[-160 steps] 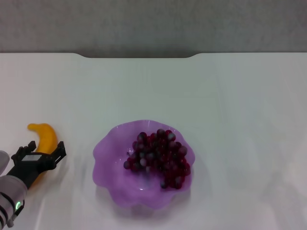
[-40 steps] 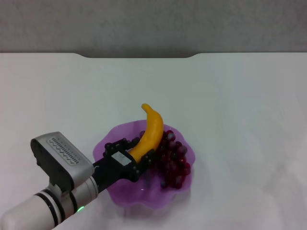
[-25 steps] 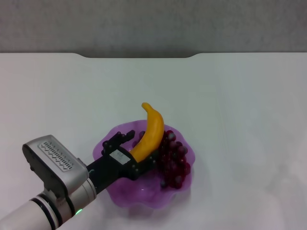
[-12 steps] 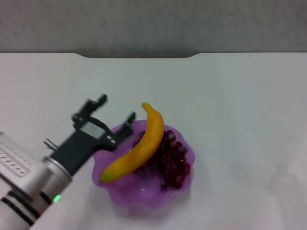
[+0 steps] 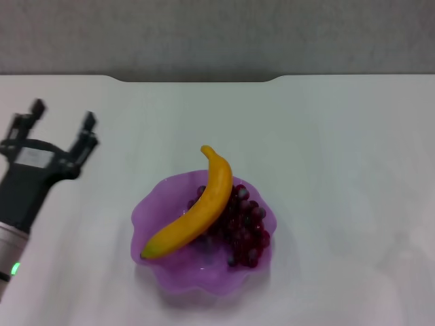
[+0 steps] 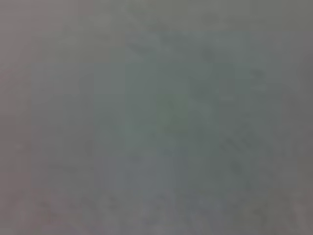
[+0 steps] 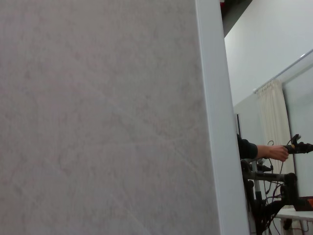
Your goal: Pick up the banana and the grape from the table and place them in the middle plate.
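The table [image 5: 326,136] is the largest thing in the head view: a plain white flat top whose far edge has a shallow notch cut into its middle, with a grey speckled surface beyond it.

The plate [image 5: 156,268] sits on the table near the front, a little left of centre. It is translucent purple, bowl-like, with a wavy scalloped rim, and its colour lightens toward the edges.

The banana [image 5: 197,207] lies in the plate on a diagonal. It is smooth, curved and yellow-orange. Its dark tip rests low at the plate's near-left rim, and its other, pointed end sticks up and out past the far rim. Its middle leans on the grapes.

The grapes [image 5: 245,224] fill the right half of the plate as a heap of small round berries, dark red to purple, a few dusty-bluish. The banana covers their left side.

The left gripper [image 5: 60,125] hangs over bare table at the far left, well apart from the plate. Its black fingers [image 5: 87,129] are spread wide and hold nothing. Below them are its black body and a silver wrist with a small green light.

The left wrist view shows only a blank grey field. The right wrist view shows a grey wall and a white post, with no fingers in it.
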You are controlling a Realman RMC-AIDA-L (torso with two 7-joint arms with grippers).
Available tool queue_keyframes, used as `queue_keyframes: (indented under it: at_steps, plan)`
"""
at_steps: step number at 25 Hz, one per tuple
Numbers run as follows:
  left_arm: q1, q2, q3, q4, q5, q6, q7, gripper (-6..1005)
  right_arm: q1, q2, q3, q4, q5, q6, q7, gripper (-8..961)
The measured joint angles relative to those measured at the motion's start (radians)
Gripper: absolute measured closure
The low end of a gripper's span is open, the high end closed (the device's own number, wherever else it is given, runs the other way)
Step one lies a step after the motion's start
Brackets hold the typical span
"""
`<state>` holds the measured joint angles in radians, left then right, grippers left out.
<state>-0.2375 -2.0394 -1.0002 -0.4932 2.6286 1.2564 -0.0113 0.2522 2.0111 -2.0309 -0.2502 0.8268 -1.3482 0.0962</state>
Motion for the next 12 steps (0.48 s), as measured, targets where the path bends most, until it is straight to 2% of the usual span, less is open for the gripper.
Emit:
queue_keyframes:
  at_steps: [4, 12]
  plan:
    - [-0.011, -0.002, 0.001, 0.045, -0.088, 0.036, 0.001, 190, 0.003, 0.000, 0.001, 0.000, 0.000, 0.011, -0.001, 954]
    - [-0.032, -0.006, 0.009, 0.110, -0.227, 0.002, -0.034, 202, 0.009, 0.000, 0.006, 0.000, 0.001, 0.025, 0.000, 954]
